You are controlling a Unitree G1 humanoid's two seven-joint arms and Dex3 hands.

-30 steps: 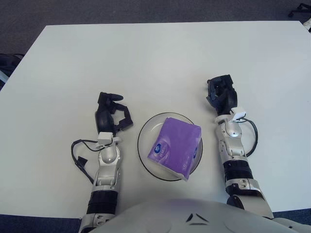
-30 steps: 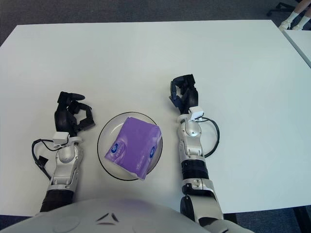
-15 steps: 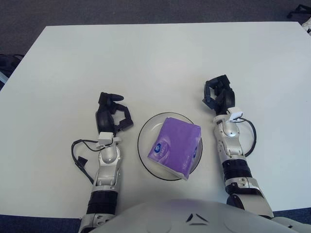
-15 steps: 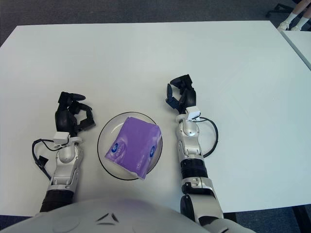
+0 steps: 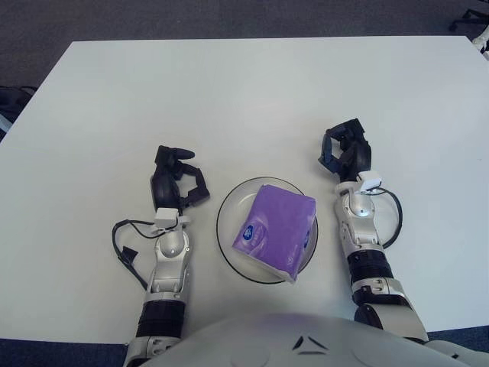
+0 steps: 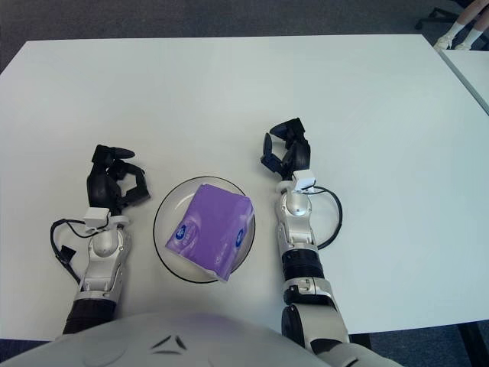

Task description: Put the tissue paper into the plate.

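Tissue paper point(image 5: 276, 228), a purple pack, lay flat inside the plate point(image 5: 228, 240), filling most of the shallow glass dish, with one corner poking just over the near rim. By the look of it the job was done, which would explain why neither hand was on anything. The right hand point(image 5: 345, 151) rested on the white table point(image 5: 244, 99) just to the right of the plate, its fingers loosely curled and empty. The left hand point(image 5: 173, 177) sat parked on the other side, fingers likewise half bent, gripping nothing. Nothing else was in the dish.
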